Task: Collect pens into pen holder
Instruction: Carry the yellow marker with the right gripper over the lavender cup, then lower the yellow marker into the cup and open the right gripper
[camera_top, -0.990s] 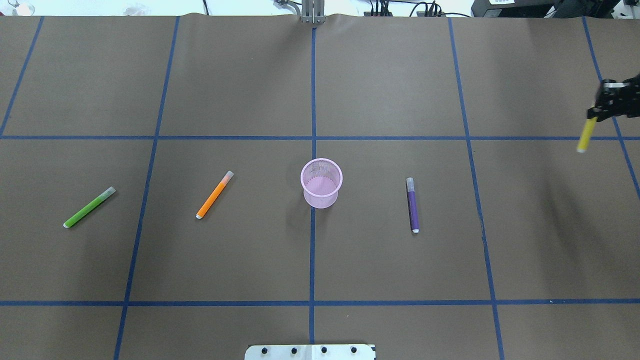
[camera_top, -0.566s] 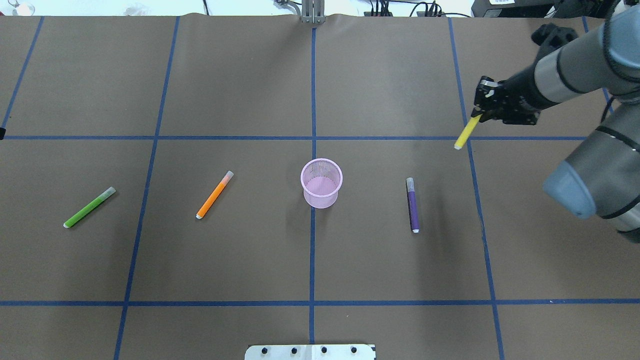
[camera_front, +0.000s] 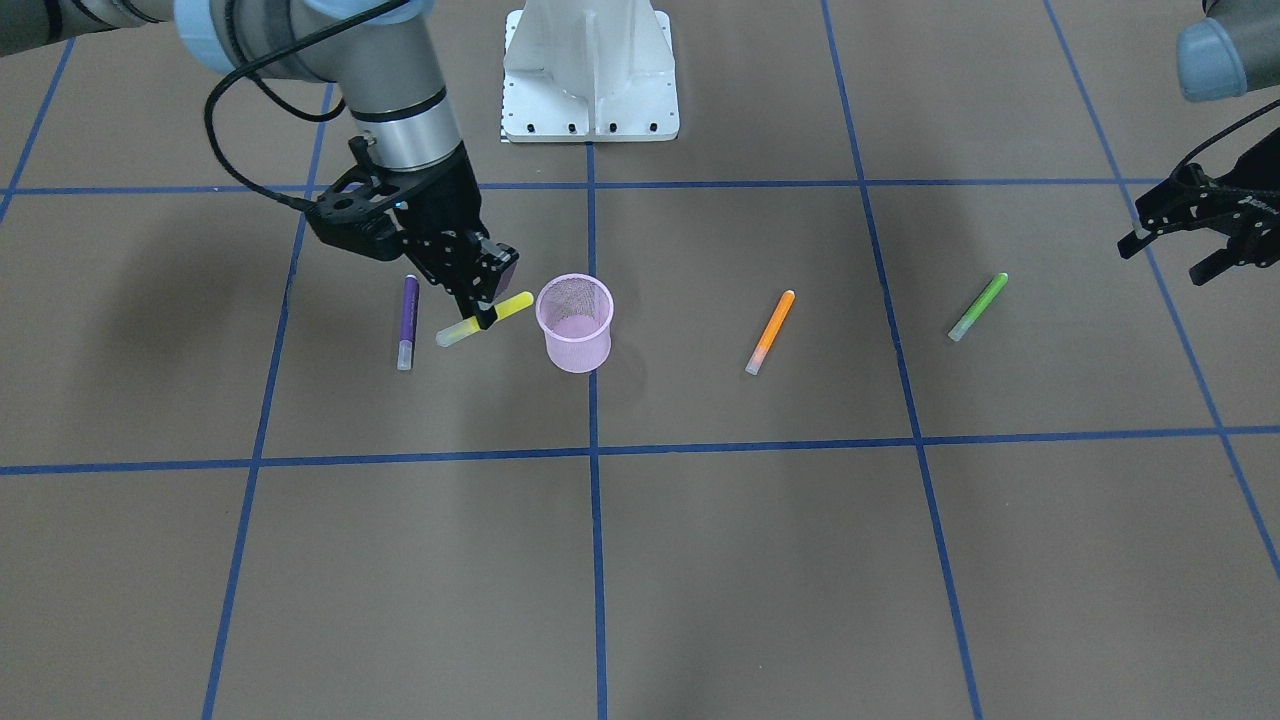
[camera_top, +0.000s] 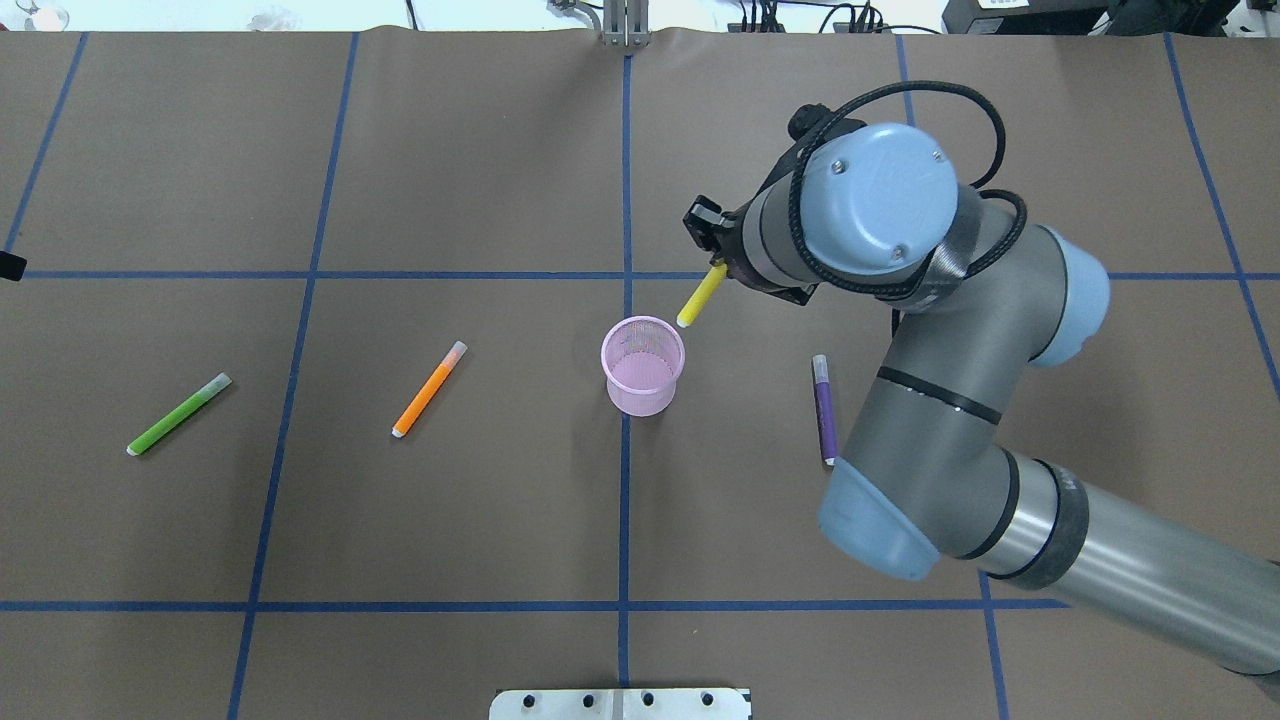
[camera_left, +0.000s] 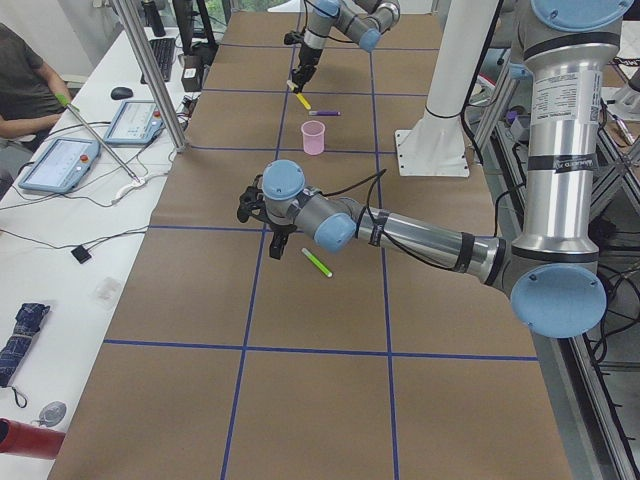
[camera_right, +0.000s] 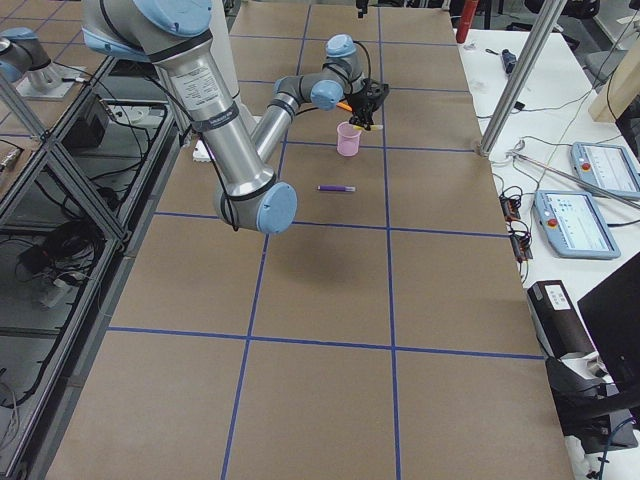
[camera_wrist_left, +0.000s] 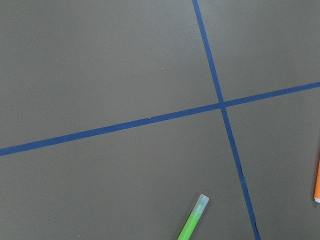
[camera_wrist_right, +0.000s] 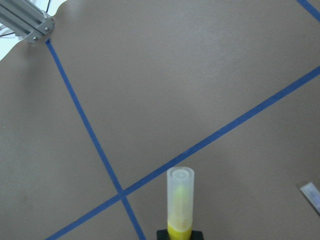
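Note:
The pink mesh pen holder (camera_top: 641, 398) (camera_front: 575, 338) stands upright at the table's middle. My right gripper (camera_top: 716, 268) (camera_front: 487, 318) is shut on the yellow pen (camera_top: 698, 298) (camera_front: 485, 319) (camera_wrist_right: 180, 200), which hangs tilted just beside the holder's rim, on its far right in the overhead view. The purple pen (camera_top: 824, 408) (camera_front: 407, 321) lies right of the holder. Left of it lie the orange pen (camera_top: 429, 389) (camera_front: 771, 331) and the green pen (camera_top: 178, 414) (camera_front: 978, 306) (camera_wrist_left: 192, 220). My left gripper (camera_front: 1160, 262) hovers open beyond the green pen, holding nothing.
Blue tape lines divide the brown table cover into squares. The white robot base (camera_front: 590, 70) (camera_top: 620, 703) sits at the near edge. A person (camera_left: 20, 80) sits at a side desk with tablets, off the table.
The right arm swept in from the table's right edge toward the middle, carrying the yellow pen to beside the pen holder. The pens on the table have not moved.

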